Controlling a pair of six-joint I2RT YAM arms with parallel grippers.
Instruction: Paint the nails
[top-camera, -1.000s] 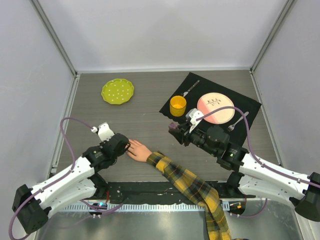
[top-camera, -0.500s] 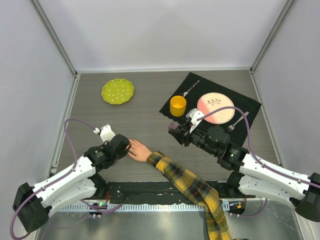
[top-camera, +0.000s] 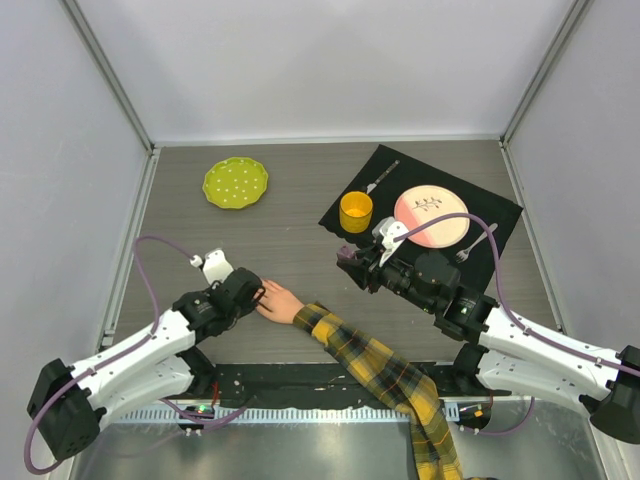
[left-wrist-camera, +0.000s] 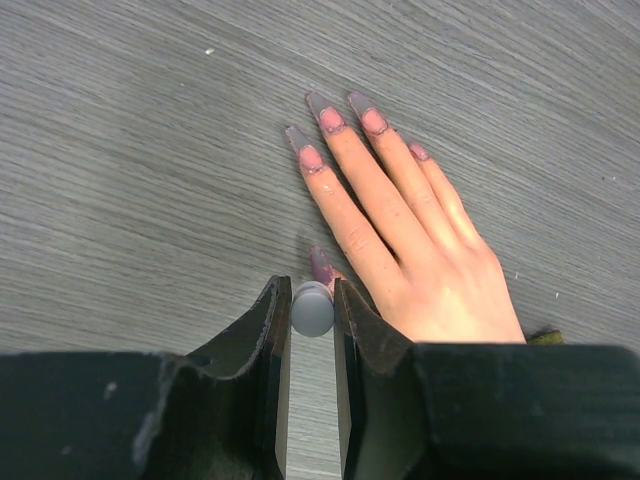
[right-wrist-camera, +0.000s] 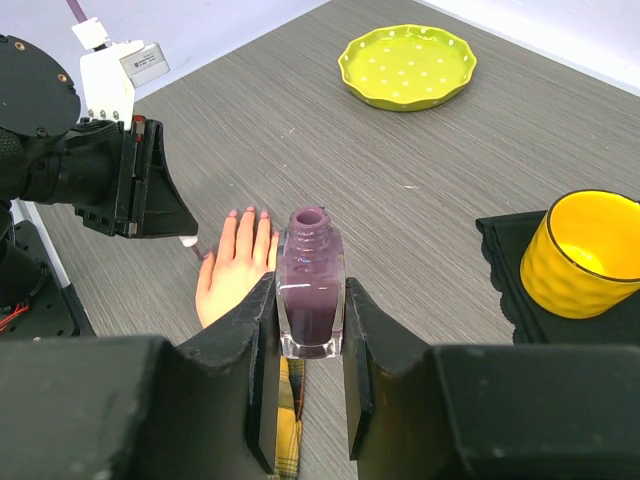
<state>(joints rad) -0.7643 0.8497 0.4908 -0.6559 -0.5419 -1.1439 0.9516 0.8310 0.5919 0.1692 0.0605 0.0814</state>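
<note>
The pale mannequin hand (left-wrist-camera: 420, 260) lies flat on the grey table, its plaid sleeve (top-camera: 385, 375) running toward the near edge. Its nails (left-wrist-camera: 330, 120) are long with purple tint. My left gripper (left-wrist-camera: 312, 300) is shut on the grey brush cap (left-wrist-camera: 312, 310), right over the thumb nail (left-wrist-camera: 321, 265). It sits at the hand's left in the top view (top-camera: 258, 292). My right gripper (right-wrist-camera: 310, 300) is shut on the open purple polish bottle (right-wrist-camera: 310, 285), held upright above the table, right of the hand (top-camera: 345, 262).
A green dotted plate (top-camera: 235, 182) lies at the back left. A black mat (top-camera: 500, 215) at the back right carries a yellow cup (top-camera: 356, 211), a pink plate (top-camera: 431, 218) and forks (top-camera: 477, 243). Grey walls enclose the table.
My left gripper has crept slightly right and nearer along the hand's thumb side. The right arm and bottle have not moved.
</note>
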